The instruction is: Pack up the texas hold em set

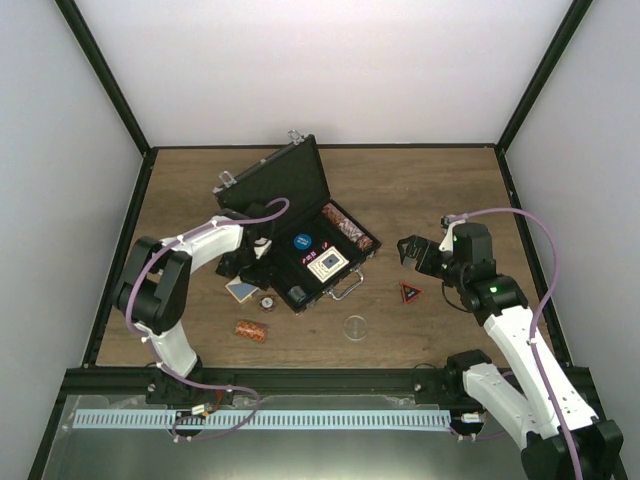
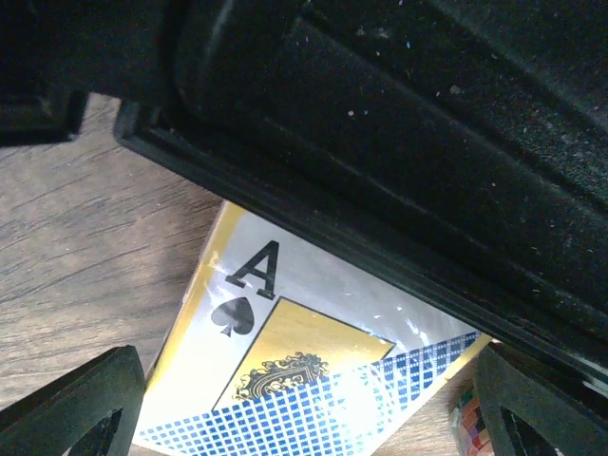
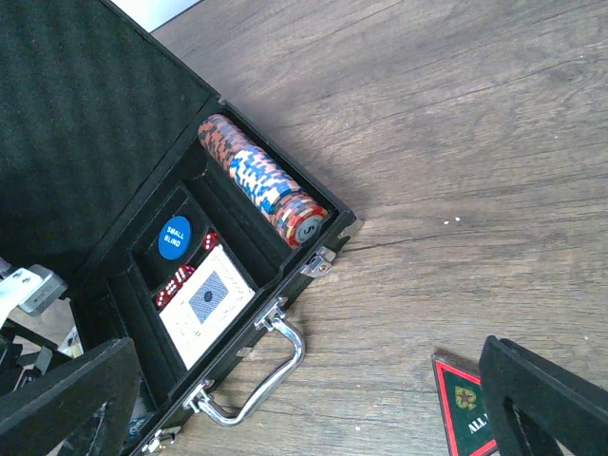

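Note:
The black case (image 1: 262,192) lies open in mid-table, lid raised at the back. Inside are a brown-red chip stack (image 1: 348,227), a blue disc (image 1: 302,241) and a card deck (image 1: 327,263); the silver handle (image 1: 347,288) faces front. In the right wrist view, the case (image 3: 90,123) also holds red dice (image 3: 177,281). My left gripper (image 1: 243,268) is open at the case's left wall, its fingers (image 2: 85,408) either side of an ace-of-spades deck (image 2: 285,370) on the table. My right gripper (image 1: 412,250) is open and empty, above the red-black triangle (image 1: 410,293).
A second chip stack (image 1: 251,331) lies on the table front left. A third chip (image 1: 268,301) stack stands on end beside the table deck (image 1: 241,290). A clear disc (image 1: 355,326) lies in front of the handle. Black frame posts and white walls bound the table.

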You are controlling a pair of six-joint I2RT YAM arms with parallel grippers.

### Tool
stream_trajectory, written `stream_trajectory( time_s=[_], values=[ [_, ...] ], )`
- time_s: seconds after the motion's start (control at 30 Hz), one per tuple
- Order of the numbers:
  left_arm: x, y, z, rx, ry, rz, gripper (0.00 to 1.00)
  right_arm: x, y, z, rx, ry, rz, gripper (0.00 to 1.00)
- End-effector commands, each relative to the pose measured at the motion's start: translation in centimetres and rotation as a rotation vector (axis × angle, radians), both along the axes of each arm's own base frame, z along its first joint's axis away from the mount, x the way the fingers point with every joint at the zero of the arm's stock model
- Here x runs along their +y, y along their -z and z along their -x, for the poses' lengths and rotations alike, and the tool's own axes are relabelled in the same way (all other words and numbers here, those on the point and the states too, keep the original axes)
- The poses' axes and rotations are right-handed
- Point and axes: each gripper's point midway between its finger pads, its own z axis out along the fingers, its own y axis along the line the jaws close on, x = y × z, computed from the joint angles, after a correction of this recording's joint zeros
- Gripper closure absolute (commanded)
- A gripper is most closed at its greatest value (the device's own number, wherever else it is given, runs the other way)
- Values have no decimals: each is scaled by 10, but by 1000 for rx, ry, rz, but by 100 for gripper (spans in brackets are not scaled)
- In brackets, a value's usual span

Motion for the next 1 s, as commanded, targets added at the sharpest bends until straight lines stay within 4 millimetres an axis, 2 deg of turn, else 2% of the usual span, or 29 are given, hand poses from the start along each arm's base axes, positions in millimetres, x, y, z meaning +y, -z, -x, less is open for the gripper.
stream_trajectory(
  time_s=[0.0,0.13,0.4,0.53,0.6,0.73,0.83,0.97],
  values=[
    [-18,8,-8,-6,-2,84,4,1,-21,-2,-59,-1,-6,0],
    [-18,13,-4,27,-18,79,8,1,-22,-1,-61,-2,-7,0],
    [-13,13,7,45,-87,60,26,-1,-25,2,-71,5,-11,0],
    [-14,10,11,40,-128,78,25,-1,-26,3,-73,4,-14,0],
    [-13,12,13,42,-139,75,16,-1,-26,3,-73,5,-14,0],
    [-9,16,15,49,-143,54,10,-1,-27,4,-75,4,-14,0],
    [-8,18,17,55,-140,49,11,-1,-25,4,-72,6,-14,0],
    [-7,19,19,59,-144,43,20,-1,-23,4,-67,7,-17,0]
  ],
)
